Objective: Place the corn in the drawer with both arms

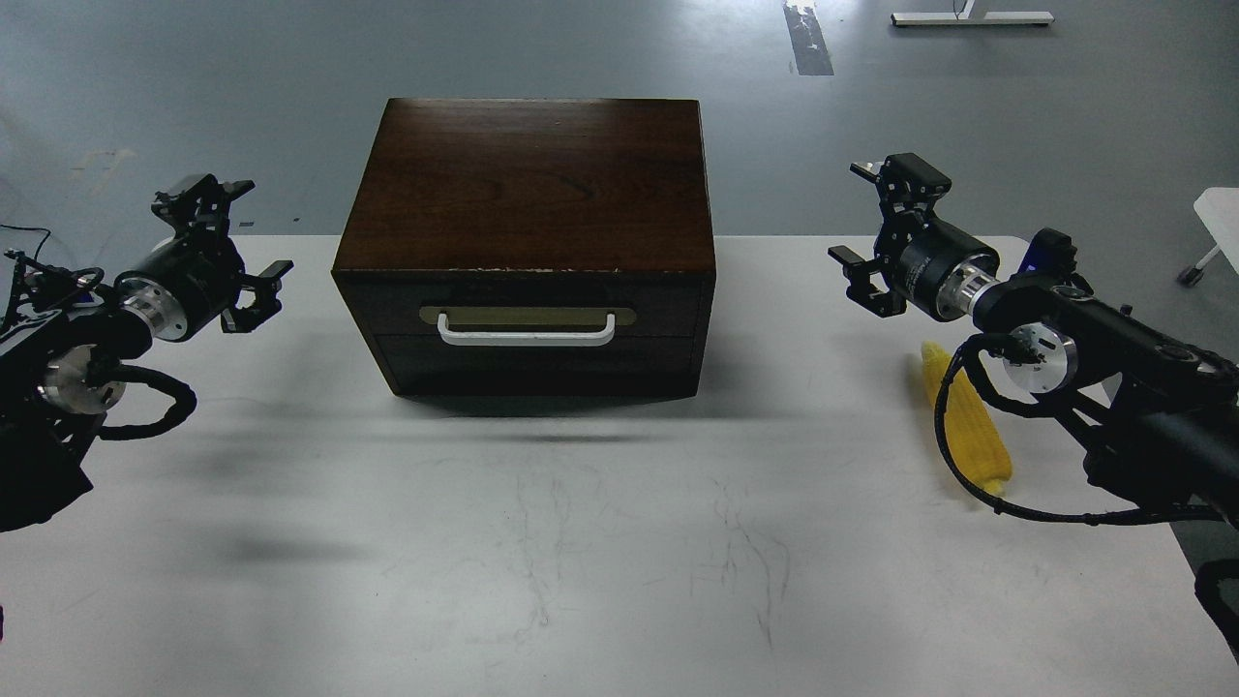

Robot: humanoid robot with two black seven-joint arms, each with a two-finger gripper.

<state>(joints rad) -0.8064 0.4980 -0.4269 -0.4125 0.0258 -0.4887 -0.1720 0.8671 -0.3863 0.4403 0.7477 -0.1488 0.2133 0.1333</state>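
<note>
A dark brown wooden cabinet [528, 184] stands at the back middle of the white table. Its drawer [528, 334] is pushed in, with a white bar handle [526, 336] under a brass plate. The yellow corn [968, 426] lies on the table at the right, partly behind my right arm's cable. My right gripper [876, 227] hangs above the table, up and left of the corn, open with nothing between its fingers. To the left of the cabinet, my left gripper [237, 242] is open and empty too.
The white table [581, 542] has scuffed bare surface in front of the cabinet. Grey floor lies beyond the far edge. A white object [1222, 218] shows at the right edge.
</note>
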